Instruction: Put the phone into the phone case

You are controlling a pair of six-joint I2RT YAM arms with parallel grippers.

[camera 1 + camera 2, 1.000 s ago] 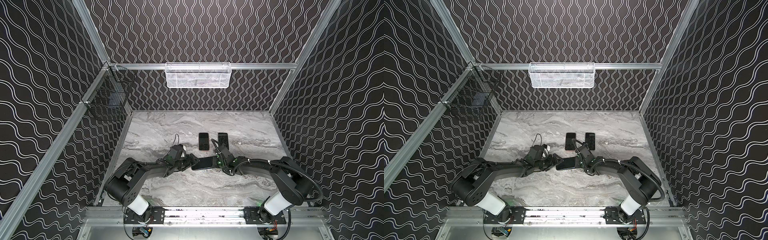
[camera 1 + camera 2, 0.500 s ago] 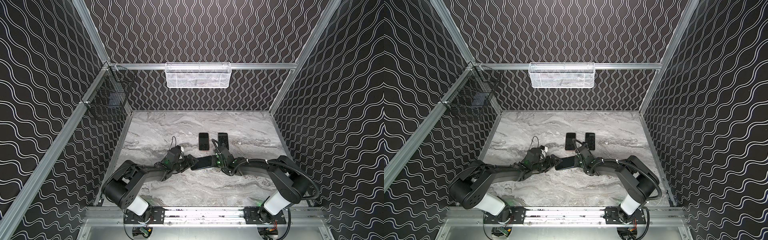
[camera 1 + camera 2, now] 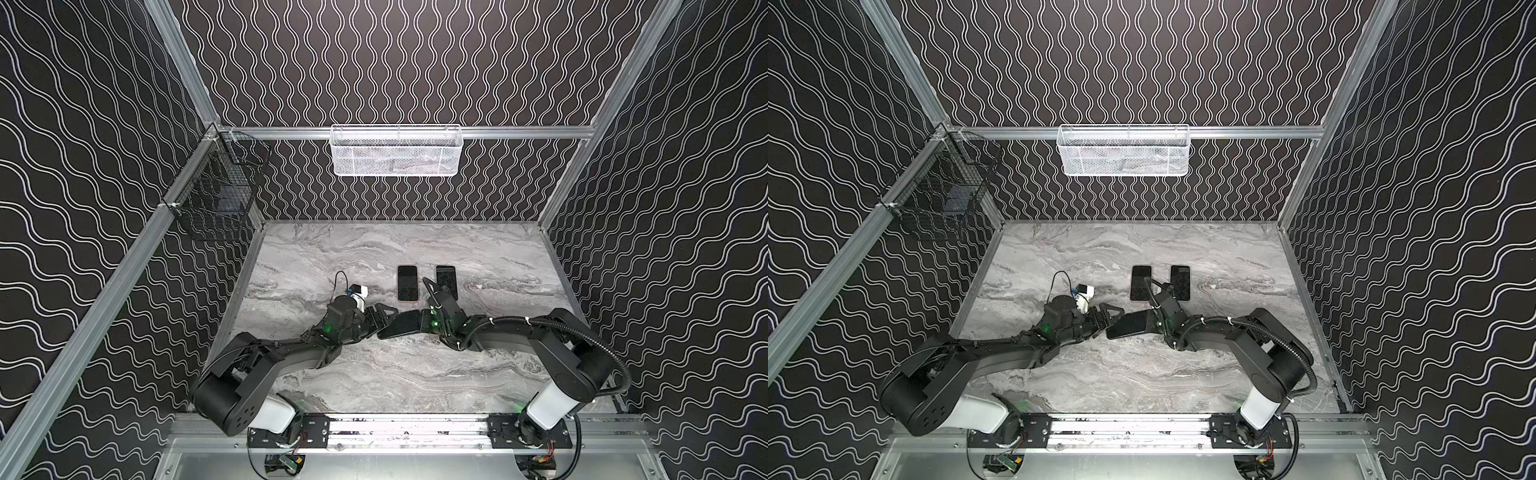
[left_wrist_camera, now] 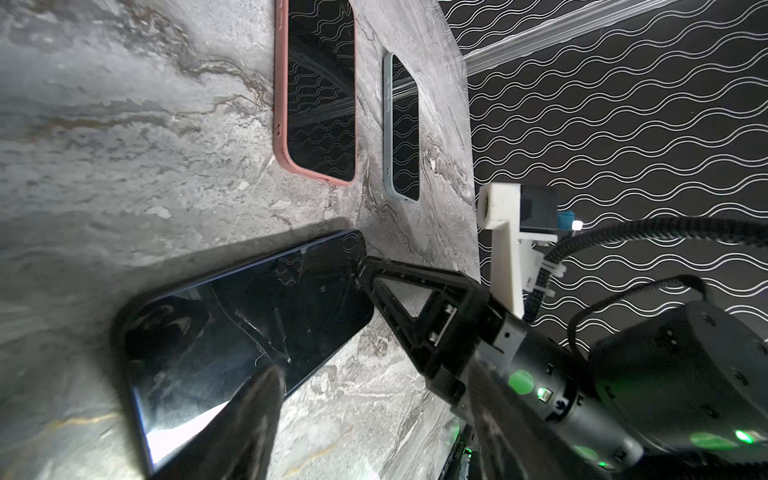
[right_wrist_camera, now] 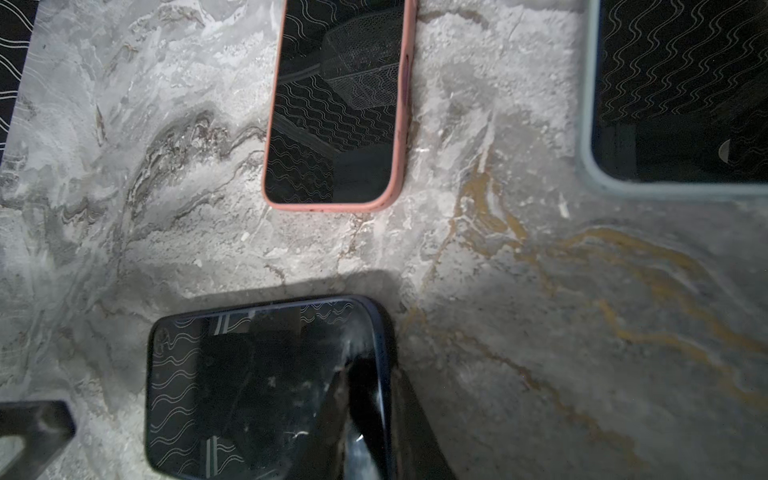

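The phone (image 4: pixel 232 332), apparently in its navy phone case (image 5: pixel 386 340) and tilted up from the worktop (image 3: pixel 374 374), is being pinched at one end by the right gripper's (image 4: pixel 360 274) narrow jaws, the left gripper's (image 3: pixel 381 321) being held wide, so a slip is being risked.

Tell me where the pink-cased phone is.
In both top views the pink-cased phone lies flat mid-table, left of the grey-cased phone and just beyond the dark phone.
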